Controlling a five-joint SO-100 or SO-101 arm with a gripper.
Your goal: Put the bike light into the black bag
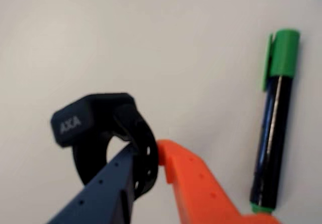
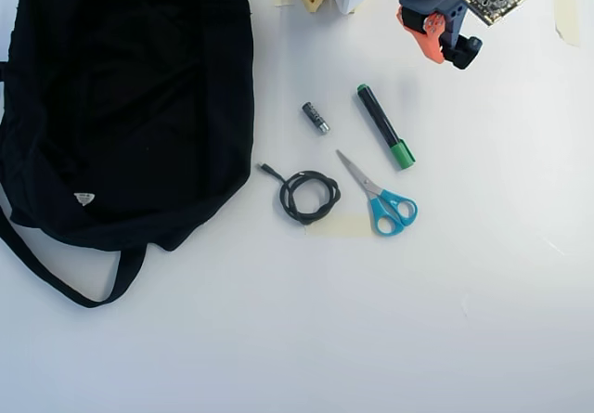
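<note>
The bike light (image 1: pixel 75 123) is a small black block marked AXA with a ring-like strap loop. In the wrist view my gripper (image 1: pixel 148 156) is shut on that strap, the dark blue finger (image 1: pixel 108 189) inside the loop and the orange finger (image 1: pixel 196 183) outside. Seen from overhead, the gripper (image 2: pixel 445 46) holds the bike light (image 2: pixel 465 53) at the top right, by the arm's base. The black bag (image 2: pixel 130 97), large and soft with a long strap and a white tag, lies far off at the left.
A green-capped marker (image 1: pixel 274 128) lies just right of the gripper in the wrist view; overhead the marker (image 2: pixel 385 127) sits below the gripper. A grey battery (image 2: pixel 316 117), a coiled black cable (image 2: pixel 309 196) and blue-handled scissors (image 2: pixel 380 198) lie between gripper and bag.
</note>
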